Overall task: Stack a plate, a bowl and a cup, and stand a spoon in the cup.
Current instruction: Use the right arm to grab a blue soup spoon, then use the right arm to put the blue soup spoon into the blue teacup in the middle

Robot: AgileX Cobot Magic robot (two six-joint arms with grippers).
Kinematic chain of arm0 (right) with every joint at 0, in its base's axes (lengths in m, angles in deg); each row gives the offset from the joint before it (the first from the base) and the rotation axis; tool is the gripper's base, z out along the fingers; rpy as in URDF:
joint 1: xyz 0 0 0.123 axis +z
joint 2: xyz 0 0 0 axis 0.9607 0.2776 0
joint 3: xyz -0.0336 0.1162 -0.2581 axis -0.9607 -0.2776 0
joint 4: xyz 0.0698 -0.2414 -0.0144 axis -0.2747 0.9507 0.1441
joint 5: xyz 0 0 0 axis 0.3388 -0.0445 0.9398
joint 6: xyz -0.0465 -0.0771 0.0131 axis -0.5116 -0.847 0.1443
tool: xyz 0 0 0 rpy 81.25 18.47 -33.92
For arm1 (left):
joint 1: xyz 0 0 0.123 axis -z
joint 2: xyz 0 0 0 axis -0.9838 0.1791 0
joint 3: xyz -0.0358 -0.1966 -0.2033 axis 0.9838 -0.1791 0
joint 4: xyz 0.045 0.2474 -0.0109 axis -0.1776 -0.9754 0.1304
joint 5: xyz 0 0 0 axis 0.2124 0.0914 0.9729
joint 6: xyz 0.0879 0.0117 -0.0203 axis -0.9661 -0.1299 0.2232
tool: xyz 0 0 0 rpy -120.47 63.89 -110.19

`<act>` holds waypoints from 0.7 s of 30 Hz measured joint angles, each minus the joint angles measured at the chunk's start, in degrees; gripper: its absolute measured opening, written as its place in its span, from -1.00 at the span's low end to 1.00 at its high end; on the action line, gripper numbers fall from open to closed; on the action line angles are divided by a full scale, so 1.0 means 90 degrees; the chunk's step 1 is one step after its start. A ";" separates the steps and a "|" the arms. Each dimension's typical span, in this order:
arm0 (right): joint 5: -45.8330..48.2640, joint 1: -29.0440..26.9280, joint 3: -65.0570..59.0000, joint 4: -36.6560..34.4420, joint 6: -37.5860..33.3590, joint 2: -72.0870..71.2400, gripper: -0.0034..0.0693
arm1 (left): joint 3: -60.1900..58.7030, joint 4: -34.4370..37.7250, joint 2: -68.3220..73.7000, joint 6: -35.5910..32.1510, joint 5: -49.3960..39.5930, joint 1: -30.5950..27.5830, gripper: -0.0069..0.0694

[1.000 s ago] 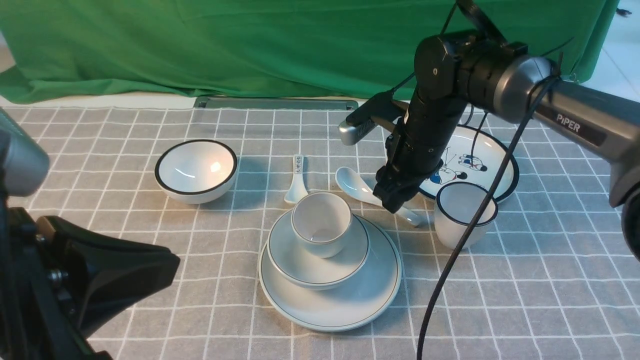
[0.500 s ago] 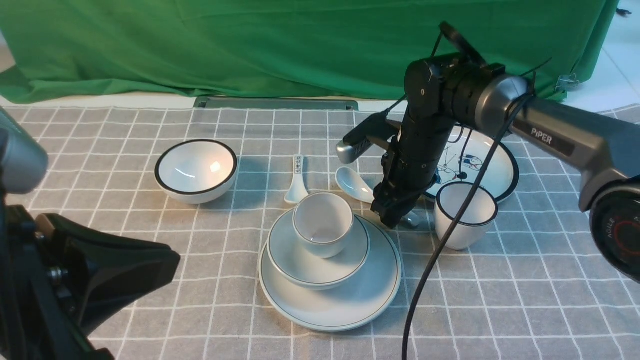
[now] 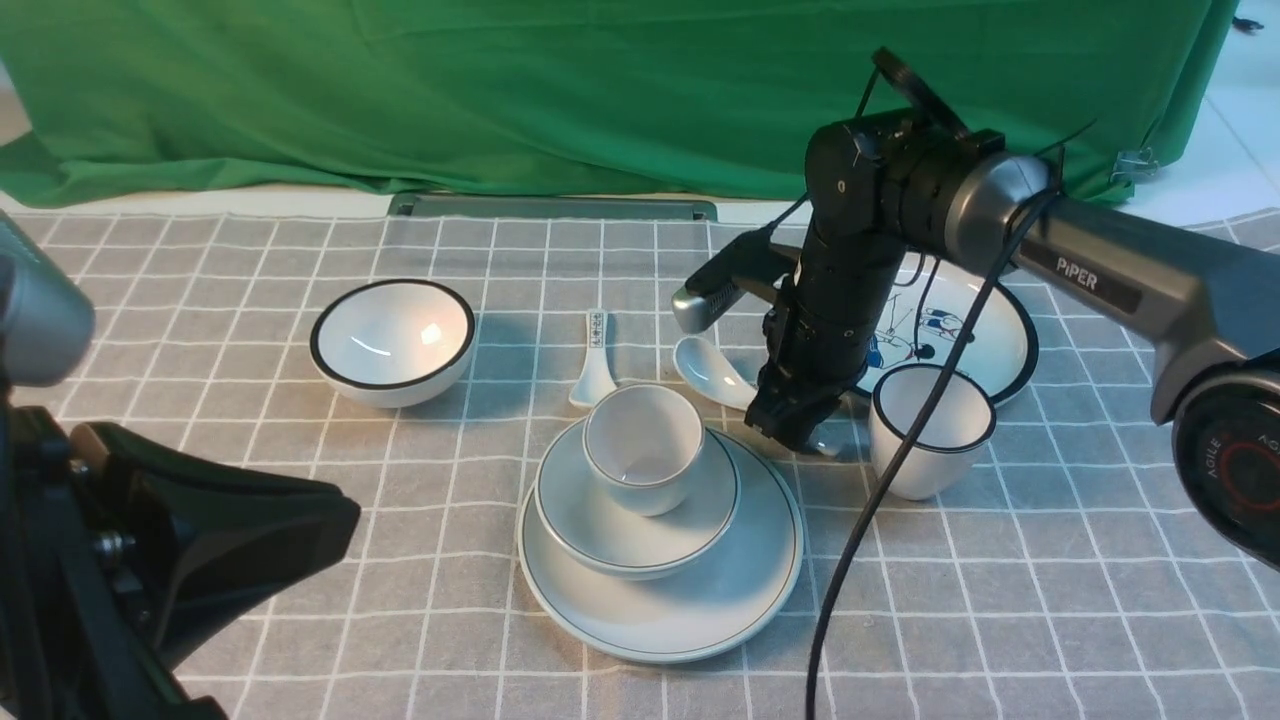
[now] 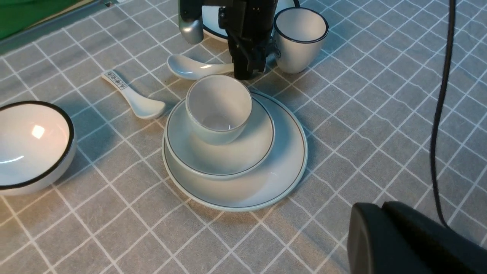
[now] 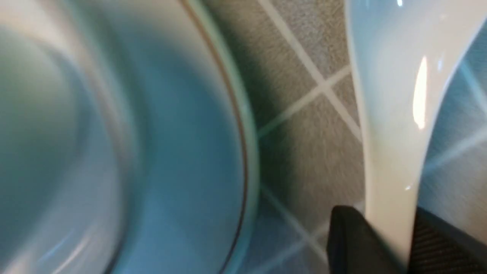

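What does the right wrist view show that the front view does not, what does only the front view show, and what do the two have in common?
Only the right wrist view: the right gripper with a dark finger against each side of the handle of the spoon. In the front view the gripper itself hides that contact.
Only the front view: the cup on top of the stack, the black-rimmed bowl, the black-rimmed cup, the cartoon plate and the small patterned spoon.
Both: the spoon on the checked cloth, beside the rim of the plate.

Black-rimmed bowl (image 3: 391, 340); black-rimmed cup (image 3: 955, 455); cartoon plate (image 3: 1005, 335); blue-patterned spoon (image 3: 594, 362)
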 joint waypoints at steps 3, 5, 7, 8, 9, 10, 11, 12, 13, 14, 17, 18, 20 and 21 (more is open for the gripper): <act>0.0301 0.0153 0.0056 0.0134 0.0167 -0.0571 -0.42 | 0.0000 -0.0064 0.0000 -0.0129 -0.0013 0.0000 -0.79; 0.0424 0.0307 0.0069 0.0325 0.0409 -0.1128 -0.42 | 0.0000 -0.0165 0.0000 -0.0194 -0.0062 0.0000 -0.79; 0.0429 0.0516 -0.0024 0.0552 0.0622 -0.1668 -0.42 | 0.0000 -0.0273 0.0000 -0.0229 -0.0153 0.0000 -0.79; 0.0429 0.0625 -0.0185 0.0658 0.0700 -0.1950 -0.42 | 0.0000 -0.0335 0.0000 -0.0238 -0.0212 0.0000 -0.79; 0.0429 0.0846 -0.0476 0.0879 0.0790 -0.2435 -0.42 | 0.0000 -0.0420 0.0000 -0.0252 -0.0337 0.0000 -0.79; 0.0429 0.1129 -0.0979 0.1192 0.1007 -0.2944 -0.42 | 0.0000 -0.0535 0.0000 -0.0252 -0.0455 0.0000 -0.79; 0.0429 0.1302 -0.1322 0.1349 0.1130 -0.3221 -0.42 | 0.0000 -0.0565 0.0000 -0.0260 -0.0562 0.0000 -0.79; 0.0429 0.1405 -0.1530 0.1409 0.1213 -0.3366 -0.42 | 0.0000 -0.0576 0.0000 -0.0269 -0.0591 0.0000 -0.79; 0.0429 0.1471 -0.1662 0.1436 0.1227 -0.3452 -0.42 | 0.0000 -0.0581 0.0000 -0.0287 -0.0630 0.0000 -0.79; 0.0429 0.1624 -0.2010 0.1475 0.1306 -0.3631 -0.42 | 0.0000 -0.0581 0.0000 -0.0334 -0.0679 0.0000 -0.79; 0.0429 0.1962 -0.2399 0.1499 0.1540 -0.3827 -0.42 | 0.0000 -0.0587 0.0000 -0.0453 -0.0734 0.0000 -0.79; 0.0429 0.2067 -0.2462 0.1499 0.1736 -0.3826 -0.42 | 0.0000 -0.0587 0.0000 -0.0491 -0.0741 0.0000 -0.79; 0.0429 0.2112 -0.2482 0.1450 0.1943 -0.3820 -0.42 | 0.0000 -0.0587 0.0000 -0.0535 -0.0748 0.0000 -0.79; 0.0429 0.2112 -0.2482 0.1405 0.2041 -0.3820 -0.42 | 0.0000 -0.0587 0.0000 -0.0559 -0.0748 0.0000 -0.79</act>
